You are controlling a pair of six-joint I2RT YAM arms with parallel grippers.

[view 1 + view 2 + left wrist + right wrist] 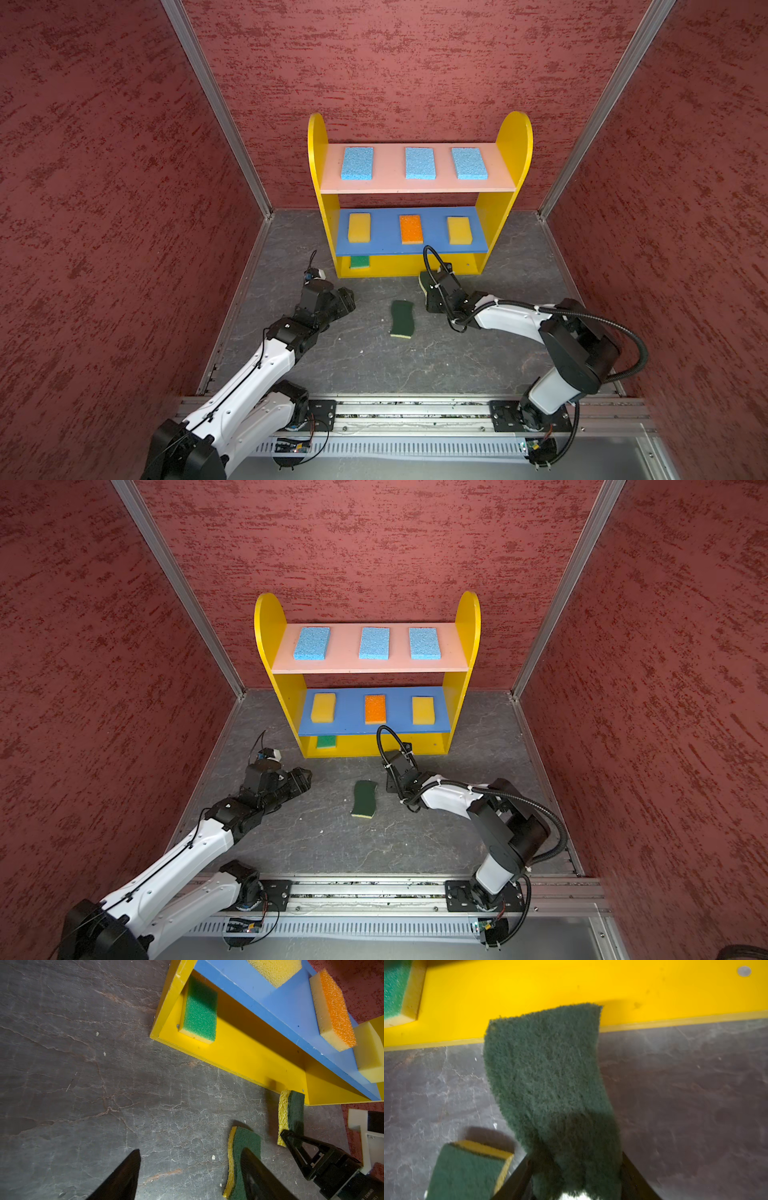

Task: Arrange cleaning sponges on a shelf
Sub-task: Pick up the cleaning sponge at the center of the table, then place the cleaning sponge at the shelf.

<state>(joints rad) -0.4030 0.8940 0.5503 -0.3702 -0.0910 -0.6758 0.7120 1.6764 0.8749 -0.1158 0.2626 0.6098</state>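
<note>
right gripper (430,289) clamped on a wavy dark green sponge (423,278) at the shelf (515,141) front.
both top views: i see it just before the yellow base (395,266), a second dark green sponge (402,318) flat on the floor (374,365) nearby. left wrist: my left gripper (191,1153) gapes empty; the held one shows a yellow foam back. right wrist: fuzzy scouring face, its tip over the base edge.

The grey marbled surface (374,365) carries the shelf (513,141) and a dark green wavy sponge (402,319). Its pink board (388,166) holds three light blue sponges (420,163). The blue board (435,232) holds two yellow sponges (359,227) flanking an orange-topped sponge (411,229). The yellow base (395,266) holds a bright green sponge (359,262).
</note>
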